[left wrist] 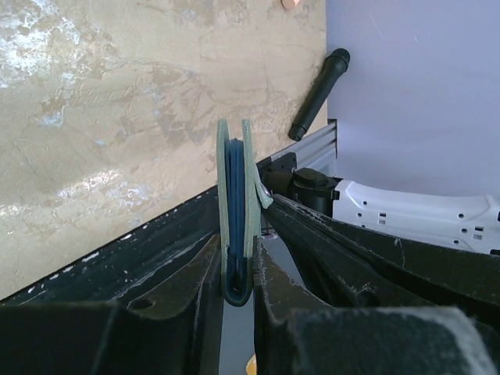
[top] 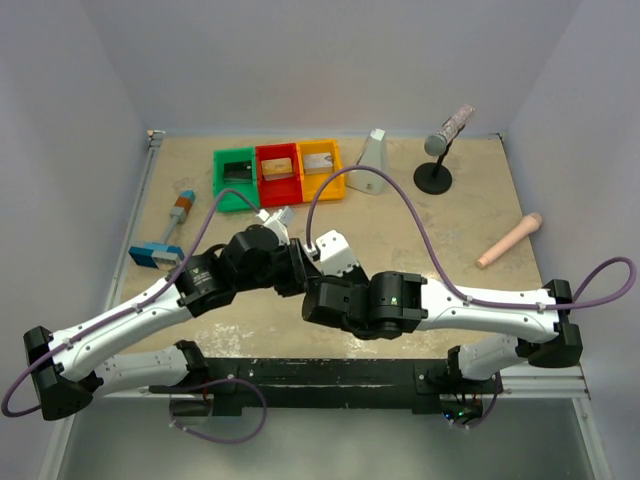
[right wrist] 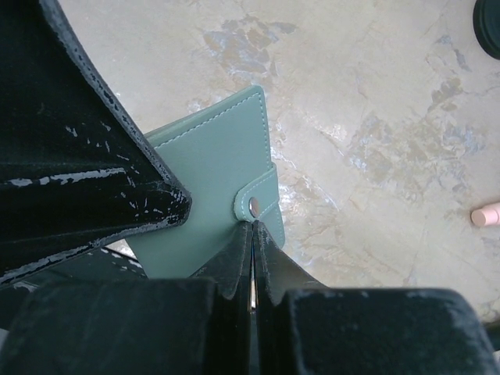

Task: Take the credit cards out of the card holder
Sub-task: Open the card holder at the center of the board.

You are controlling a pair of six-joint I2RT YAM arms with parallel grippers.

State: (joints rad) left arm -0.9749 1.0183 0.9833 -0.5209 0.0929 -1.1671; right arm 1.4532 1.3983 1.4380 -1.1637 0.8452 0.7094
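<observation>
Card holder (left wrist: 236,211) sits folded shut and edge-on between the fingers of the left gripper (left wrist: 237,262), which clamp its two outer faces; dark blue inner layers show in the narrow gap. From the right wrist its teal face and snap tab (right wrist: 255,205) show, with the right gripper (right wrist: 251,234) pressed together on the tab's lower edge. Both arms meet over the middle of the table (top: 460,215), just in front of the green bin (top: 236,170), red bin (top: 278,168) and yellow bin (top: 322,165), each holding a small flat piece. A blue-headed brush (top: 165,240) lies to the left.
</observation>
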